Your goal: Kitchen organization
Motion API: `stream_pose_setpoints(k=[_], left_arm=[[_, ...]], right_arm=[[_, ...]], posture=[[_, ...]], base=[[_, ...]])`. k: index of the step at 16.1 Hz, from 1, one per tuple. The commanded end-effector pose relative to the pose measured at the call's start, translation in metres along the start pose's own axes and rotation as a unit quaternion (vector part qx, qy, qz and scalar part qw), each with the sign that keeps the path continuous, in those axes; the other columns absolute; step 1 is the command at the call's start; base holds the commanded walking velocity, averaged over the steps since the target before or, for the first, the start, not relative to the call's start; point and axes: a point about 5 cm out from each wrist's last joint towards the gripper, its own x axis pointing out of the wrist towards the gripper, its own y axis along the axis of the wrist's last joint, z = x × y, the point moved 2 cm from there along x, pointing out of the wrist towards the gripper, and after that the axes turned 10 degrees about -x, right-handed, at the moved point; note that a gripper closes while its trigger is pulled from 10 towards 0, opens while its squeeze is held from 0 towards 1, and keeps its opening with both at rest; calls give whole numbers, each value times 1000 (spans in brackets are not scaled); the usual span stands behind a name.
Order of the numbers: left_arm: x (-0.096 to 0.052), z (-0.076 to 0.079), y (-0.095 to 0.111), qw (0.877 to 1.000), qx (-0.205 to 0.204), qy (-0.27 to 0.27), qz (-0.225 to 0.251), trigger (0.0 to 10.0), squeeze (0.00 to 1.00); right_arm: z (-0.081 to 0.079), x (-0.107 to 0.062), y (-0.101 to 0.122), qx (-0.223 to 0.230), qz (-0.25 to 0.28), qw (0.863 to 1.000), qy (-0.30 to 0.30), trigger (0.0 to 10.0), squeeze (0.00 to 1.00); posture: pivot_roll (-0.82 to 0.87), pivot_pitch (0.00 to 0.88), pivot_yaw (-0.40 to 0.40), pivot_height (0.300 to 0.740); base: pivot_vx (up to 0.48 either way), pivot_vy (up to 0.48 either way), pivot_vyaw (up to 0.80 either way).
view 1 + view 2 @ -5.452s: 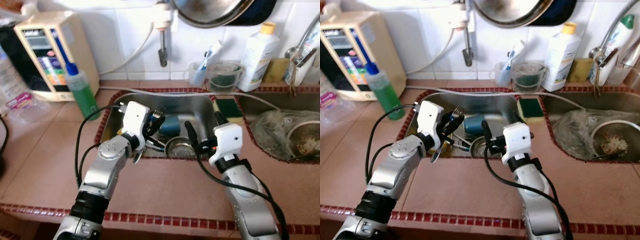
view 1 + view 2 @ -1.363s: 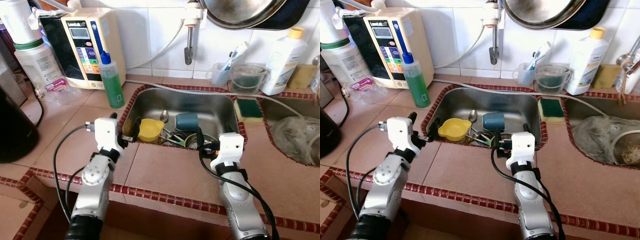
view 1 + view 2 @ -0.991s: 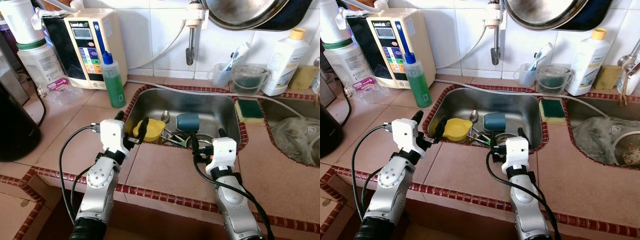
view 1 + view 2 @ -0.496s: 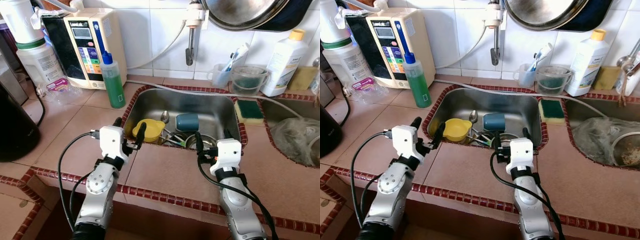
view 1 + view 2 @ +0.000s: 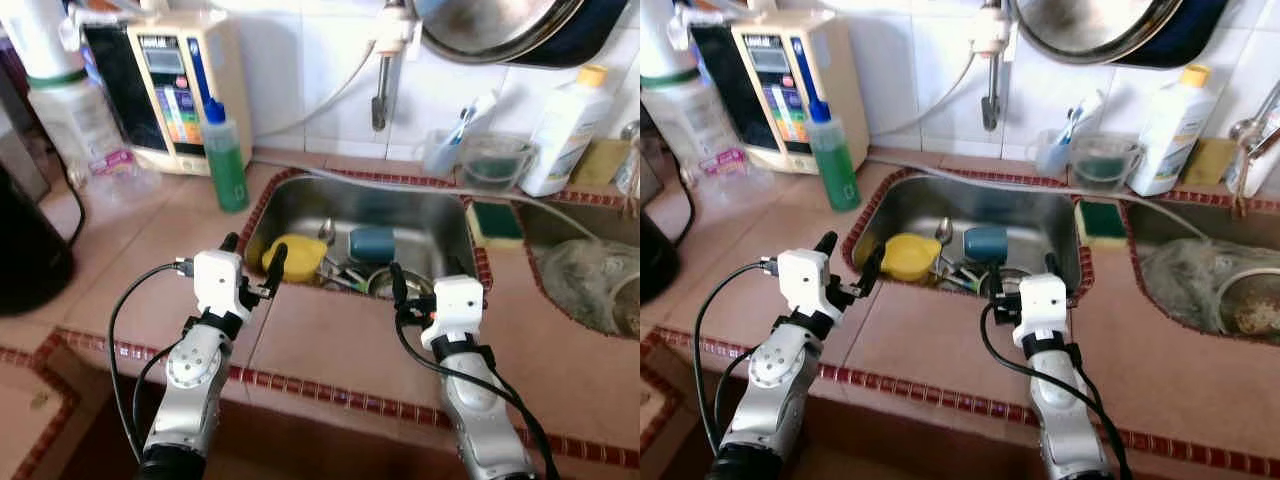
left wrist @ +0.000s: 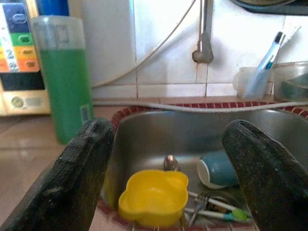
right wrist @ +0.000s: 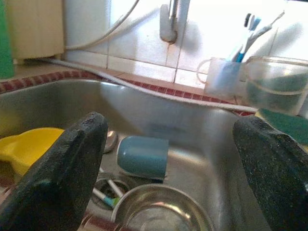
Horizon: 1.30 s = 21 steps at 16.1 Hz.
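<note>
A: What could go wrong here?

B: Both grippers hang at the sink's (image 5: pixel 440 232) near rim, fingers spread, empty. The left gripper (image 5: pixel 253 262) might knock the yellow bowl (image 5: pixel 294 256) while reaching in.

A: And the dishes?

B: The bowl, a teal cup (image 5: pixel 372 243) on its side, a steel bowl (image 7: pixel 161 211) and cutlery crowd the basin.

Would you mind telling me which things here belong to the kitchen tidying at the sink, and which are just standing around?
Belonging to the job:
yellow bowl
blue cup
steel bowl
fork
left gripper, open
right gripper, open

Just lying about:
green bottle
sponge
white bottle
toothbrush cup
</note>
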Motion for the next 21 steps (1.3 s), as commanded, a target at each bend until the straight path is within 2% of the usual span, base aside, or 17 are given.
stream_pose_setpoints(k=[1,7,13,15,17,19,21], left_arm=[[0,-3,0,1000,7,3,-1,10000,0],[1,-2,1,1000,7,1,2,10000,0],[-1,-2,0,1000,-3,-7,0,10000,0],[-13,-3,-11,999,3,-33,-24,10000,0],[-28,2,-26,994,30,-88,-57,10000,0],[-40,3,-41,986,41,-125,-98,10000,0],[-58,4,-66,972,68,-166,-155,10000,0]], right_arm=[[-1,0,-2,-3,-2,1000,6,10000,0],[-1,0,-2,-4,-3,1000,6,10000,0],[-5,-1,-6,-5,-8,1000,14,10000,0],[-12,-10,-21,-26,-30,998,57,10000,0],[-25,-25,-36,-53,-45,987,144,10000,0],[-31,-37,-49,-49,-66,976,202,10000,0],[-34,-50,-68,-33,-102,960,257,10000,0]], posture=[[-196,0,53,740],[-196,0,53,740],[-185,0,46,740],[-179,0,40,740],[-169,0,33,740],[-162,0,27,740],[-154,0,20,740]], base=[[-285,0,0],[-286,0,0],[0,0,0],[0,0,0],[0,0,0],[0,0,0],[0,0,0]])
